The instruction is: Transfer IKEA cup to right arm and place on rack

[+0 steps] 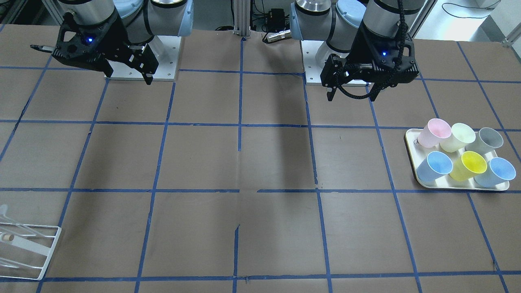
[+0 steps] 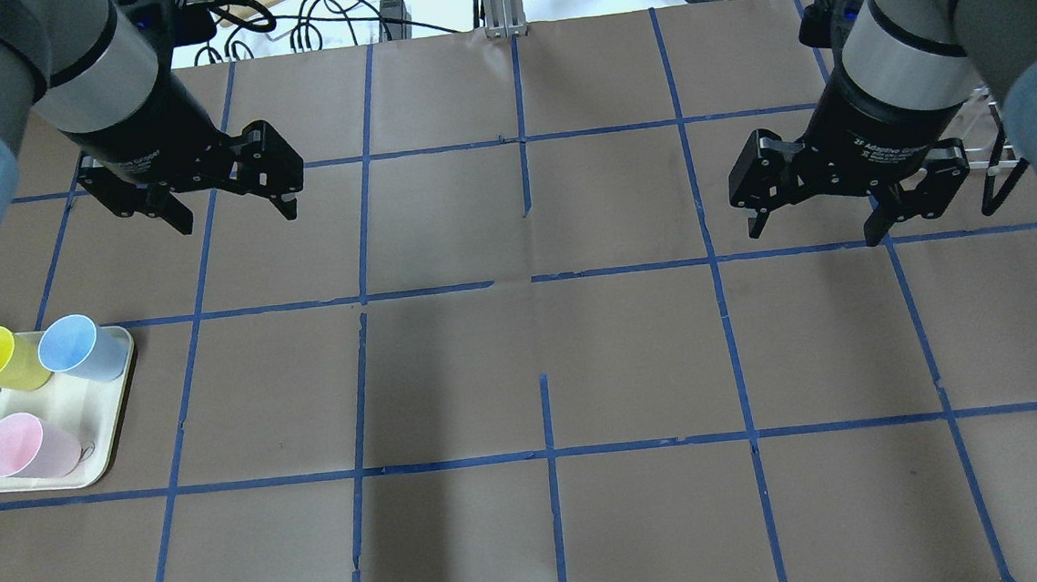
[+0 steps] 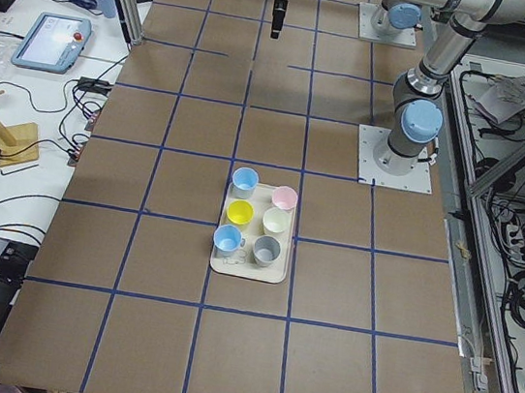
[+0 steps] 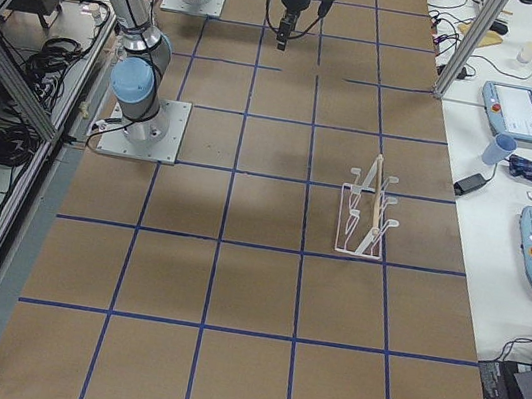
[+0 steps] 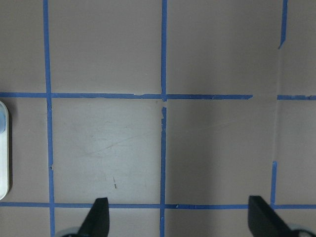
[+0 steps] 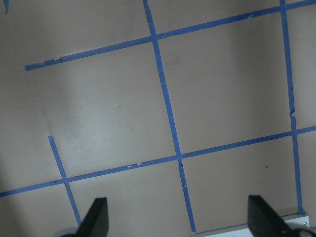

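Two near-identical pale-blue IKEA cups (image 1: 435,166) (image 1: 495,171) lie tilted on a cream tray (image 1: 411,140) with a yellow cup between them; I cannot tell them apart. Both blue cups show in the overhead view (image 2: 80,347). My left gripper (image 2: 235,217) is open and empty, hovering above the table, apart from the tray. My right gripper (image 2: 814,232) is open and empty on the other side. The white wire rack (image 1: 24,248) stands near the table's corner and also shows in the exterior right view (image 4: 367,216).
Pink (image 1: 434,132), pale-green (image 1: 458,136) and grey (image 1: 486,139) cups fill the tray's other row. The brown table has a blue tape grid. White arm base plates (image 1: 163,61) sit at the robot's side. Tablets and cables lie beyond the table's far edge.
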